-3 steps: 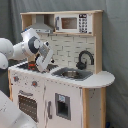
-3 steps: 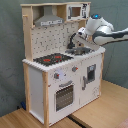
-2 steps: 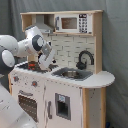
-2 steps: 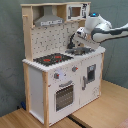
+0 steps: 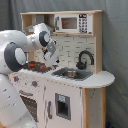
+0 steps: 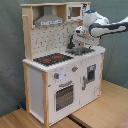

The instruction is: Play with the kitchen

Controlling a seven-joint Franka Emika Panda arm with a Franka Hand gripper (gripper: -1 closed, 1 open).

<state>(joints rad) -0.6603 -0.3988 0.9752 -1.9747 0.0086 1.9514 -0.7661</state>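
The toy kitchen (image 5: 95,100) of white panels and light wood fills both exterior views. It has a black stovetop with red burners (image 6: 52,59), an oven door (image 6: 64,95), a grey hood (image 6: 49,20), a small microwave (image 5: 74,23) and a sink (image 5: 70,74) with a black faucet (image 5: 85,59). My gripper (image 5: 51,59) hangs above the counter, between the stovetop and the sink. In the second exterior view the gripper (image 6: 84,45) sits low over the sink area and leaves the faucet in sight. It holds nothing that I can see.
A grey curtain hangs behind the kitchen. The kitchen (image 6: 40,90) stands on a wooden table (image 6: 107,107). My white arm (image 5: 12,55) takes up the first exterior view's left, in front of the oven side.
The gripper has shifted from over the stovetop's edge toward the sink. Nothing on the kitchen has moved.
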